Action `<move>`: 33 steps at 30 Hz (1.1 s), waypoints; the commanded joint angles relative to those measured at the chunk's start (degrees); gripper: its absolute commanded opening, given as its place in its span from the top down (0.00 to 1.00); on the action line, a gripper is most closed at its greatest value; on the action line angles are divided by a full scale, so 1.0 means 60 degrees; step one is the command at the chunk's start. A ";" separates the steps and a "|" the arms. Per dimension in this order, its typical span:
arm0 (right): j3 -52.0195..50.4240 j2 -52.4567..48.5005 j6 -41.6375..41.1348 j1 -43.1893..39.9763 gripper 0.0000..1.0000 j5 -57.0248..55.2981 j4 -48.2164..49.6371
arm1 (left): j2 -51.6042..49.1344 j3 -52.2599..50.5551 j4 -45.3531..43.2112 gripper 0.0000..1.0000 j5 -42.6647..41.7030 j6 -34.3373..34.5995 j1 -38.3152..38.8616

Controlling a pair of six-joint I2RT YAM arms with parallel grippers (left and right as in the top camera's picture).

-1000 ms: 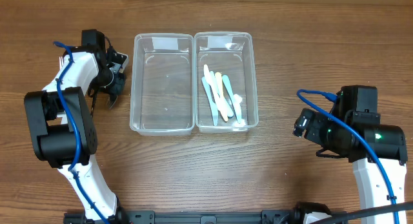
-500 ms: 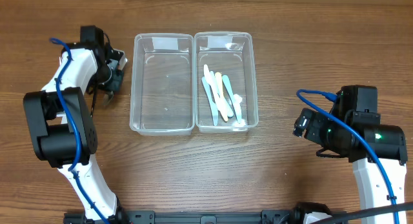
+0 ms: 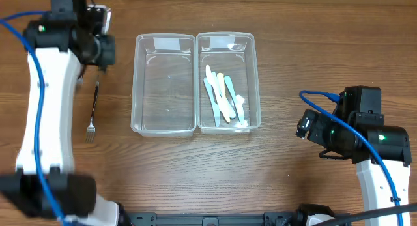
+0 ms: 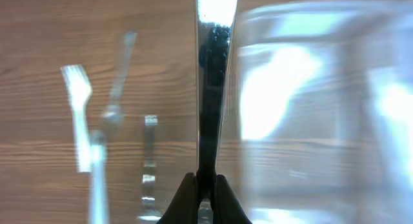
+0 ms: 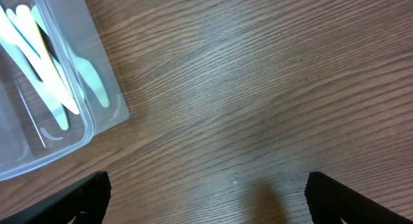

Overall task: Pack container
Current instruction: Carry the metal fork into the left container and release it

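My left gripper is shut on the handle of a metal fork, which hangs from it with its tines toward the table's front, left of the containers. The dark handle runs up from between the closed jaws of my left gripper. An empty clear container stands mid-table, blurred at the right in the left wrist view. Beside it, a second clear container holds several pastel plastic utensils. My right gripper stands open over bare wood.
Blurred cutlery lies on the table left of the held fork in the left wrist view. The corner of the filled container sits at the upper left of the right wrist view. The left arm spans the table's left side.
My left gripper has closed on the fork and risen from the table's far left, carrying the fork up with it. The right arm has not moved.
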State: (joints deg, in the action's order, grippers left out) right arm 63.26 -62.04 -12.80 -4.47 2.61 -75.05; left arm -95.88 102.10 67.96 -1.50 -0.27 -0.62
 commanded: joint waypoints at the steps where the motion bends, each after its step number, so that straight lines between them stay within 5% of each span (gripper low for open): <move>1: 0.0073 0.0029 0.0066 -0.0007 0.02 0.0015 0.0033 | 0.0313 0.0204 0.0011 0.96 -0.0907 0.2047 0.1800; 6: 0.0073 0.0029 0.0062 -0.0007 0.01 0.0069 -0.0040 | -0.0856 0.0200 -0.0386 0.96 0.0066 0.2954 0.3359; 16: 0.0073 0.0029 0.0062 -0.0007 0.01 0.0124 -0.0113 | -0.4113 0.0200 -0.0419 0.96 0.0000 0.3115 0.3464; 19: 0.0073 0.0029 0.0066 -0.0007 0.01 0.0124 -0.0117 | -0.4200 0.0200 -0.0346 0.62 0.0117 0.2918 0.3464; 22: 0.0073 0.0029 0.0066 -0.0007 0.02 0.0120 -0.0157 | -0.3942 0.0200 -0.0288 0.43 0.0426 0.2754 0.3413; 29: 0.0073 0.0029 0.0069 -0.0007 0.01 0.0117 -0.0164 | -0.0718 0.0204 0.0845 0.33 0.1690 0.2098 0.2331; 33: 0.0073 0.0029 0.0073 -0.0007 0.01 0.0117 -0.0135 | 0.1286 0.0197 0.1708 0.28 0.1705 0.2000 0.0623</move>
State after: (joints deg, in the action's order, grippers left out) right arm 63.26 -62.04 -12.82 -4.47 3.03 -76.09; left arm -96.62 102.69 75.16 6.13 13.54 10.09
